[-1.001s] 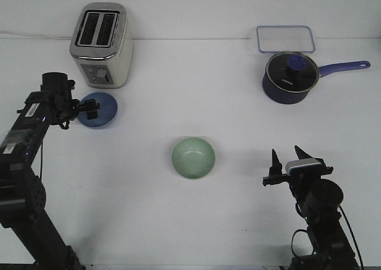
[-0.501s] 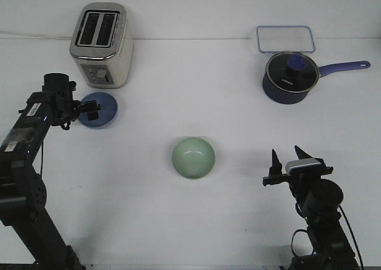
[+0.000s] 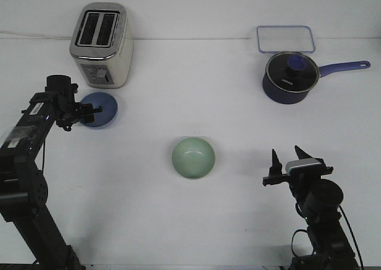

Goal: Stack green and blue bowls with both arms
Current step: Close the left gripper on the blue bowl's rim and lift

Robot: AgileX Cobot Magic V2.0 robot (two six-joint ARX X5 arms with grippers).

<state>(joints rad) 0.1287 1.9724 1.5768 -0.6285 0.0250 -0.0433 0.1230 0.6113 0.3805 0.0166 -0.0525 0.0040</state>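
Blue bowl (image 3: pixel 101 109) sits near the toaster (image 3: pixel 101 44), the left gripper (image 3: pixel 89 110) over its rim; whether those fingers are apart I cannot tell. Green bowl (image 3: pixel 193 157) rests mid-desk (image 3: pixel 190 79), well apart from the right gripper (image 3: pixel 287 160), whose fingers stand spread.

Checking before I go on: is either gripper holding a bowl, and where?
Right gripper is open and empty. Left gripper is at the blue bowl's rim; grip unclear.

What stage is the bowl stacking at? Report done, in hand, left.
Done: nothing stacked; the green bowl sits alone mid-table. In hand: the left claw is at the blue bowl by the toaster; grip unclear. Left: lift, carry, stack. The right claw is open and idle.
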